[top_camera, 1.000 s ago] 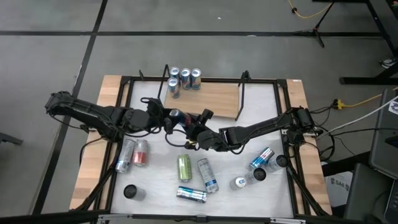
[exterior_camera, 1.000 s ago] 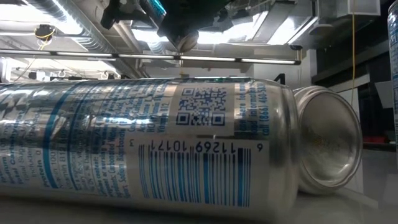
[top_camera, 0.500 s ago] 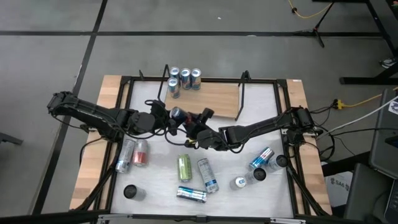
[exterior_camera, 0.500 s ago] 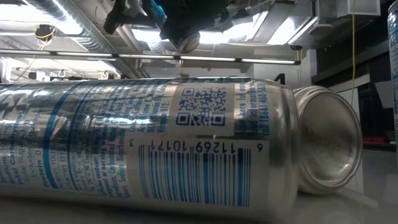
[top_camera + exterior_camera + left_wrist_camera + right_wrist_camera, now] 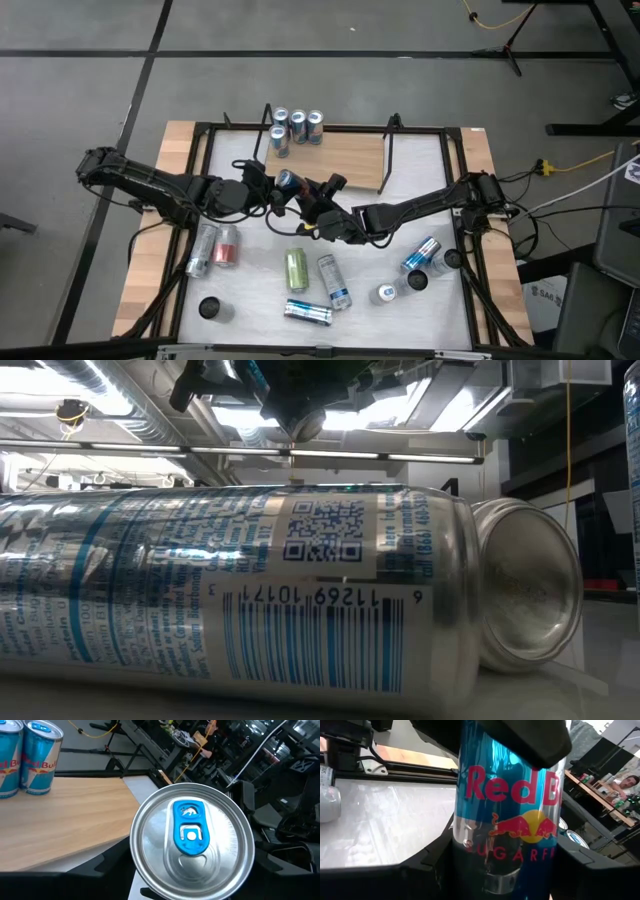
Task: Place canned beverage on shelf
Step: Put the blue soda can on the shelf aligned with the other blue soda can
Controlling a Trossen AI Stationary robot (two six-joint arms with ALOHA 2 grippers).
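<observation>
A blue and silver Red Bull can [image 5: 286, 183] hangs above the table's middle between both grippers. My left gripper [image 5: 272, 188] reaches it from the table's left, my right gripper [image 5: 303, 200] from the right, and each is shut on it. The left wrist view faces the can's silver top [image 5: 192, 835] with its blue tab. The shelf [image 5: 335, 158], a light wooden board with black wire end frames, stands just beyond at the far side. Several blue cans [image 5: 297, 125] stand upright on its far left corner. My left gripper has the can's top end [image 5: 135, 851] between its two fingers, which lie along the can and reach in level from the table's left; one finger [image 5: 520, 740] crosses the can's upper wall. My right gripper pinches the can's lower body [image 5: 466, 847] between its two fingers, lying across it, reaching in nearly level from the table's right. The can is lifted clear of the table, tilted with its top toward the left arm.
Several cans lie or stand on the white table nearer the front: a silver and a red one [image 5: 215, 248] at the left, a green one [image 5: 297, 268], blue-silver ones [image 5: 334, 282], and others [image 5: 420, 257] at the right. One lying can [image 5: 230, 590] fills the low view.
My left gripper's fingers have drawn in around the can's top end. The can and my right gripper have stayed in place above the table.
</observation>
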